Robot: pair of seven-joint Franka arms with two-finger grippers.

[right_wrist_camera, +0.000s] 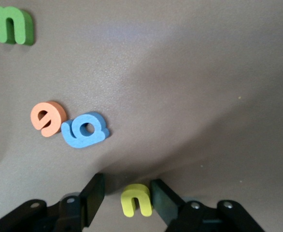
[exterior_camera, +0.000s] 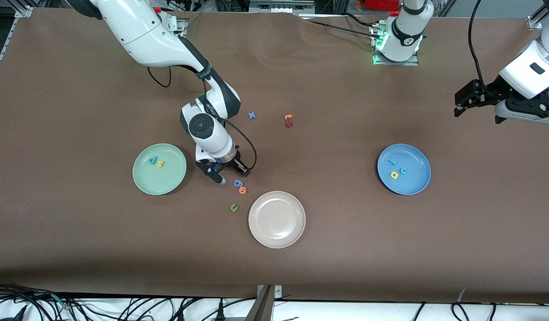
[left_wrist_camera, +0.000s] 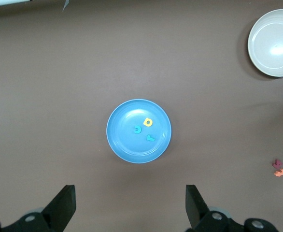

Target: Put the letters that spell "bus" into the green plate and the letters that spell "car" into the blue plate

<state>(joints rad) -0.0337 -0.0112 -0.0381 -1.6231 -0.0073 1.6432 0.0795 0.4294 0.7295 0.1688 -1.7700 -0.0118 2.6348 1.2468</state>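
The green plate (exterior_camera: 167, 179) holds a teal "d" (exterior_camera: 153, 160) and a yellow "s" (exterior_camera: 159, 164). Inside the blue plate (exterior_camera: 413, 183) lie a teal "r" (exterior_camera: 393, 162), a teal "c" (exterior_camera: 403, 170) and a yellow "a" (exterior_camera: 394, 175). My right gripper (exterior_camera: 232, 175) is low at the table beside the green plate. Its jaws straddle the yellow "u" (right_wrist_camera: 136, 200): one finger touches it, the other stands a little apart. My left gripper (exterior_camera: 468, 100) waits open, high over the table's end past the blue plate, with nothing between its fingers (left_wrist_camera: 64, 205).
A blue "g" (exterior_camera: 238, 183), an orange letter (exterior_camera: 242, 190) and a green "u" (exterior_camera: 233, 207) lie close to the right gripper. The beige plate (exterior_camera: 277, 219) sits nearer the front camera. A blue "x" (exterior_camera: 252, 115) and orange and dark red letters (exterior_camera: 288, 121) lie farther back.
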